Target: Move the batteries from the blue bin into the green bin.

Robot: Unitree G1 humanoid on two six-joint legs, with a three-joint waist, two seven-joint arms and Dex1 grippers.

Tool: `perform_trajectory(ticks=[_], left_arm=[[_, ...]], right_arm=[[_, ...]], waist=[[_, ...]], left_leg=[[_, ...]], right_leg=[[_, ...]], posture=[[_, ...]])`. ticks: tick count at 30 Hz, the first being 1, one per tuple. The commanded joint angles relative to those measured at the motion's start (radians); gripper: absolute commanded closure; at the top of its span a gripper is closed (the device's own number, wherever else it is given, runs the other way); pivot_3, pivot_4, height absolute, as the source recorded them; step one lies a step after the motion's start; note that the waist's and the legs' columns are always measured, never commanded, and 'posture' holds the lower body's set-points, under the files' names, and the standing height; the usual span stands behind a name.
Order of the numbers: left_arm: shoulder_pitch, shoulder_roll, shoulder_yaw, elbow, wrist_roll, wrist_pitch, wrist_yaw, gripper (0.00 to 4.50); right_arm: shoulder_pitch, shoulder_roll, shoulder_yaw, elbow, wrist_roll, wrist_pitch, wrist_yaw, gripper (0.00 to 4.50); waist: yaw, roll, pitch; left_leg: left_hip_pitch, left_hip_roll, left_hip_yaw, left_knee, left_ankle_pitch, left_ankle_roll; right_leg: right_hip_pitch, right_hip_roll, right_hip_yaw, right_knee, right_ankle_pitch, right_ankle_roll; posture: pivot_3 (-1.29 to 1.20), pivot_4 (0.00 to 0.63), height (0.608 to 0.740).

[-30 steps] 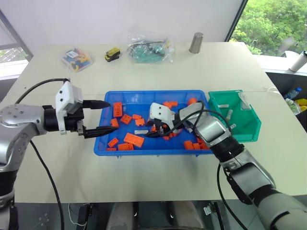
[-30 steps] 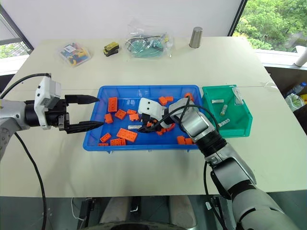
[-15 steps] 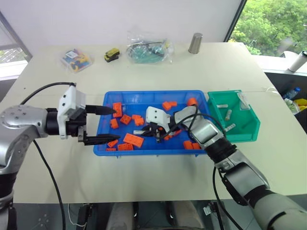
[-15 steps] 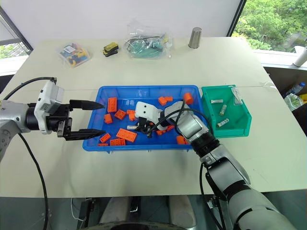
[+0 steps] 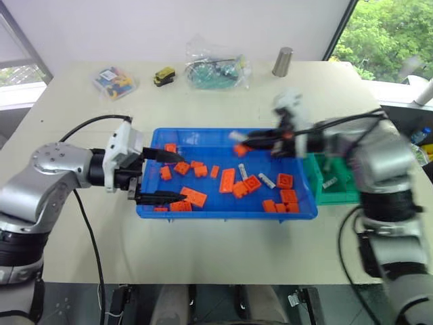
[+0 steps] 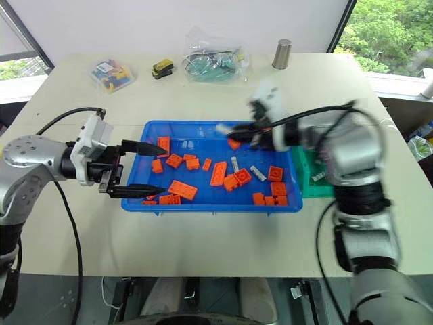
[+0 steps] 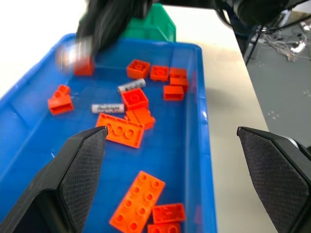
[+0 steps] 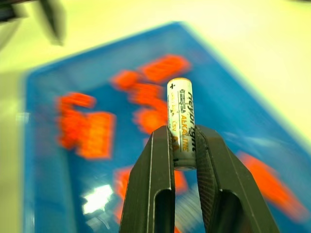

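my right gripper (image 8: 184, 145) pinched tight on a battery (image 8: 181, 121) above the blue bin (image 5: 203, 211), left gripper (image 5: 172, 177) wide apart, empty

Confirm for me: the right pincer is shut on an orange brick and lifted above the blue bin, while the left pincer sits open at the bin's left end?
Not quite. The right pincer is shut on a battery, not a brick; the right wrist view shows the silvery cell upright between its fingers. The rest holds: it is raised over the blue bin, and the left pincer is open at the left end.

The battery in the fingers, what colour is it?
Silvery white battery with orange lettering and an orange top band, best seen in the right wrist view.
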State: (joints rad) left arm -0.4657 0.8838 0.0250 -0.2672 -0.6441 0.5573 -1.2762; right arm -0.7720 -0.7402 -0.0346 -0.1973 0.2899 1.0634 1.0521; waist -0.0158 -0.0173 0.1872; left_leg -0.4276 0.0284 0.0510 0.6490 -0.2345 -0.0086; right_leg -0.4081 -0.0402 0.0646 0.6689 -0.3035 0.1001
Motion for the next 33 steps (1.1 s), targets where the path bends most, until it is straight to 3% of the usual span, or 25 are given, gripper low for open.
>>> perform_trajectory(ticks=[1,4,12,13,18,24,27,33], left_arm=[[-0.024,-0.014,0.001,0.018,0.013,-0.033,-0.009,0.0],[-0.037,-0.03,-0.008,0.039,0.026,-0.049,-0.012,0.0],[-0.073,-0.061,-0.027,0.066,0.049,-0.064,-0.016,0.0],[-0.074,-0.063,-0.026,0.064,0.049,-0.062,-0.015,0.0],[-0.069,-0.059,-0.019,0.05,0.043,-0.055,-0.008,0.0],[-0.067,-0.062,-0.019,0.038,0.044,-0.05,0.009,0.0],[-0.066,-0.064,-0.015,0.028,0.041,-0.044,0.023,0.0],[-0.034,-0.053,0.006,-0.005,0.032,-0.04,0.045,0.0]], right_arm=[[0.093,-0.125,-0.11,-0.008,0.011,-0.009,-0.015,4.42],[0.185,-0.21,-0.173,0.031,0.005,-0.046,-0.034,4.42],[0.224,-0.216,-0.178,0.112,0.004,-0.104,-0.129,0.33],[0.207,-0.219,-0.166,0.129,0.0,-0.121,-0.134,0.03],[0.046,-0.199,-0.066,0.185,0.012,-0.173,-0.114,0.03],[-0.153,-0.002,0.121,0.244,0.002,-0.146,-0.133,0.03],[-0.157,0.084,0.186,0.241,0.003,-0.094,-0.16,0.03],[-0.057,0.135,0.297,0.174,-0.004,-0.041,-0.188,0.03]], waist=[[-0.001,0.0,0.0],[-0.002,0.0,0.0],[-0.014,0.0,0.0],[-0.015,0.0,0.0],[-0.029,0.0,0.0],[-0.032,0.0,0.0],[-0.023,0.0,0.0],[-0.001,0.0,0.0]], left_leg=[[0.0,0.0,0.0,0.0,0.0,0.0],[0.0,0.0,0.001,0.0,0.0,0.001],[0.001,0.002,0.001,0.001,0.0,0.001],[0.0,0.003,0.001,0.001,0.0,0.001],[0.0,0.003,0.001,0.0,0.0,0.001],[0.0,0.005,0.0,0.0,0.0,0.001],[0.0,0.005,0.0,0.0,0.0,0.001],[-0.002,0.003,0.0,0.002,0.0,0.001]], right_leg=[[0.0,0.0,0.0,0.0,0.0,0.0],[0.0,0.0,0.0,0.0,0.0,0.0],[0.0,0.005,0.004,0.0,0.0,0.0],[0.0,0.005,0.004,0.0,0.0,0.0],[0.0,0.006,0.004,0.0,0.0,0.0],[-0.001,0.009,0.004,0.0,0.0,0.0],[-0.001,0.009,0.004,0.001,0.0,-0.001],[-0.001,0.006,0.004,0.0,0.0,0.0]], posture=[[0.0,0.15,0.739],[0.0,0.15,0.739],[0.0,0.15,0.739],[0.0,0.15,0.739],[0.0,0.15,0.739],[0.0,0.15,0.739],[0.0,0.15,0.739],[0.0,0.15,0.739]])
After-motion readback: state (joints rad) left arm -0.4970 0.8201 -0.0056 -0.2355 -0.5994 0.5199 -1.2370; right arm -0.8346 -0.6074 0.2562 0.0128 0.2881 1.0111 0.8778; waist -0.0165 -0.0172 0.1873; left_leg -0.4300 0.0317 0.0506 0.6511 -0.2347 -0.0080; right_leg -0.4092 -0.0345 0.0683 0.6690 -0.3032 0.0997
